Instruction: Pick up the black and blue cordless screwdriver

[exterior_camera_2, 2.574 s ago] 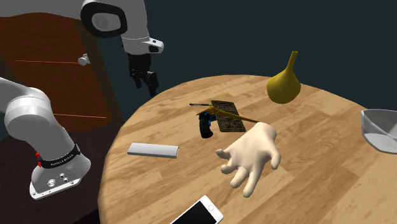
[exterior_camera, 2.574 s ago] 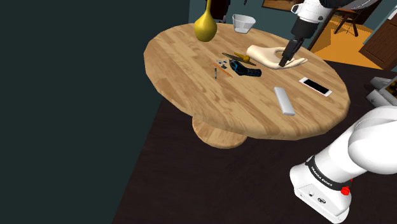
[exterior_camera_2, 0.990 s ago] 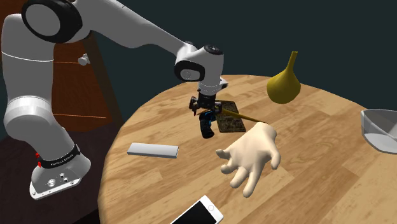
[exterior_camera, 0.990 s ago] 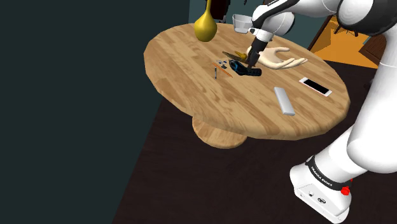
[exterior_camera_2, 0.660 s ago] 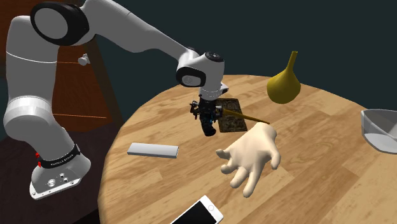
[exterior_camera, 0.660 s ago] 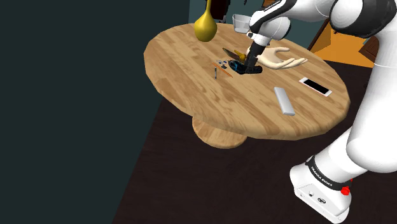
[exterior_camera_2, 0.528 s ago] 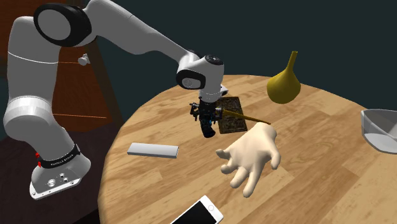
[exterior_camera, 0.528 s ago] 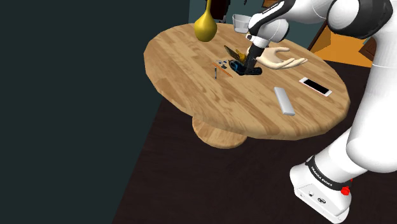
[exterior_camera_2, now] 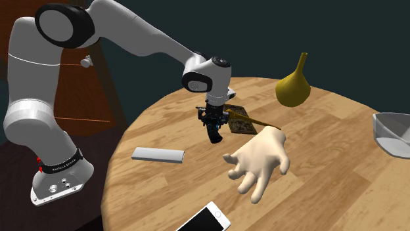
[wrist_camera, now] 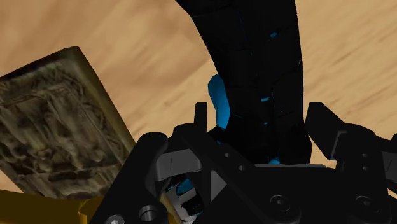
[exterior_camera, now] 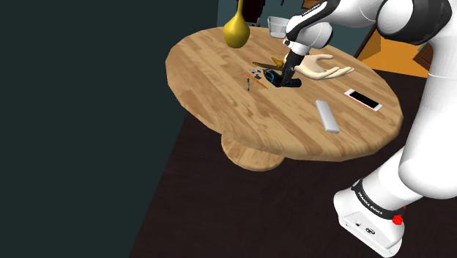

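Black and blue cordless screwdriver (exterior_camera_2: 213,133) pinched in the tool (exterior_camera_2: 211,122), near the pale hand model (exterior_camera_2: 259,161) on the wooden counter (exterior_camera_2: 315,197).

The tool's fingers are seen pressed against both sides of the screwdriver's dark body, close to one end, so most of its length is left hanging beyond the grip. It cannot be told whether the far end is clear of the counter. A swing or slip out of the fingers is judged the main risk, caused by this off-centre hold. A dark carved slab (exterior_camera_2: 238,119) and a yellow-handled stick (exterior_camera_2: 255,121) are found just beside the screwdriver, between it and the hand model. Either could be snagged and dragged along if the lift is slanted towards the hand model.
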